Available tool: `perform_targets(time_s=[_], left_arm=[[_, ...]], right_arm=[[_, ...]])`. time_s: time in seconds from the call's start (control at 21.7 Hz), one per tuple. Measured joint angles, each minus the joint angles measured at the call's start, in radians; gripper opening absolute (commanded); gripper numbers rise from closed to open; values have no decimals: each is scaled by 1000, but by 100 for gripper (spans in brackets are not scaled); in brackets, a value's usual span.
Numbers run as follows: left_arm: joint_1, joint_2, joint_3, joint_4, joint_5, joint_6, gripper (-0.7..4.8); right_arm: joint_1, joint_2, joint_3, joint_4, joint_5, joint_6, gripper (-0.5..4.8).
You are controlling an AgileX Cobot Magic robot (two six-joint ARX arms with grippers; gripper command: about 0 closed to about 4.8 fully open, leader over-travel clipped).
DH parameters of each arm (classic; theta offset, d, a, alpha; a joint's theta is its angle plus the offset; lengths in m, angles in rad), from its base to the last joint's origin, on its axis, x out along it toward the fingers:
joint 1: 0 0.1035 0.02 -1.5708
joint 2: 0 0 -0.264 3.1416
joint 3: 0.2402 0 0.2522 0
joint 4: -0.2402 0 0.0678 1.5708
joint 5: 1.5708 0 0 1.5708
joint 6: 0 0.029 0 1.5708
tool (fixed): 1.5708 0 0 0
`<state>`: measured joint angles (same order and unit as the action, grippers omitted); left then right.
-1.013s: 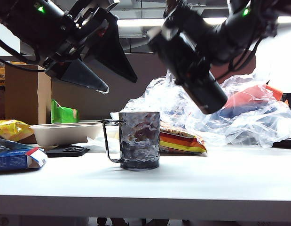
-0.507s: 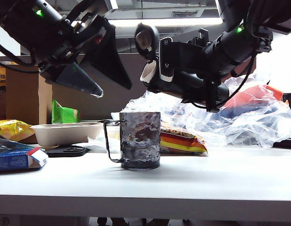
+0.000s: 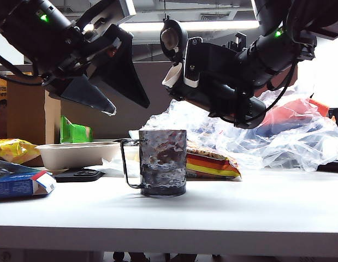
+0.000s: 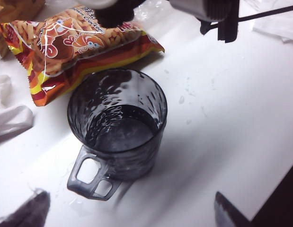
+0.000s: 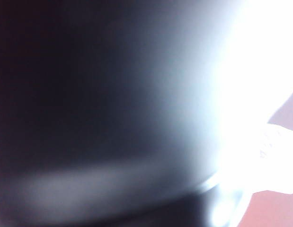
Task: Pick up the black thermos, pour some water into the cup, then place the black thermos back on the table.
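Cup (image 3: 162, 162) stands nearest to us on the table (image 3: 212, 213), water already inside. Above it, slightly right, our right gripper (image 3: 234, 98) clasps the black thermos (image 3: 212, 90), long axis almost level, spout over the rim. Left gripper (image 3: 111, 93) hangs released, up left. Snack bag (image 3: 212, 164) lies behind.

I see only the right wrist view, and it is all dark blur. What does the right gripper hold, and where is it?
Observer: The right gripper grips the tall matte black thermos, tilted almost level, lid flipped open, mouth above the dark grey dimpled cup.
Operator: Is water inside the cup?
Observer: Yes, the left wrist view shows some at its bottom.
Operator: And the other arm?
Observer: The left gripper is open, hovering above the cup's handle side, holding nothing.
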<state>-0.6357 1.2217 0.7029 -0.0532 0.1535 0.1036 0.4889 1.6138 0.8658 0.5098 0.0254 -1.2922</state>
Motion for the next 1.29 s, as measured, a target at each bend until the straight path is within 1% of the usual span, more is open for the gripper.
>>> perform_targets(time_s=[0.14,0.32,0.37,0.46,0.55,0.69,1.29], left_arm=[[0,0,0,0,-1,-3,479],[0,0,0,0,-1,-3,479],[0,0,0,0,-2,-3,479],[0,0,0,0,-1,-3,479],[0,0,0,0,-1,-3,479],[0,0,0,0,-2,-3,479],[0,0,0,4,-16,-3,479]], right_arm=[[0,0,0,31,1,-65,148],[0,0,0,32,2,-330,148],[0,0,0,32,2,-356,148],[0,0,0,32,2,-456,148],[0,0,0,32,2,-501,148],[0,0,0,33,1,-524,148],[0,0,0,39,1,-524,148]])
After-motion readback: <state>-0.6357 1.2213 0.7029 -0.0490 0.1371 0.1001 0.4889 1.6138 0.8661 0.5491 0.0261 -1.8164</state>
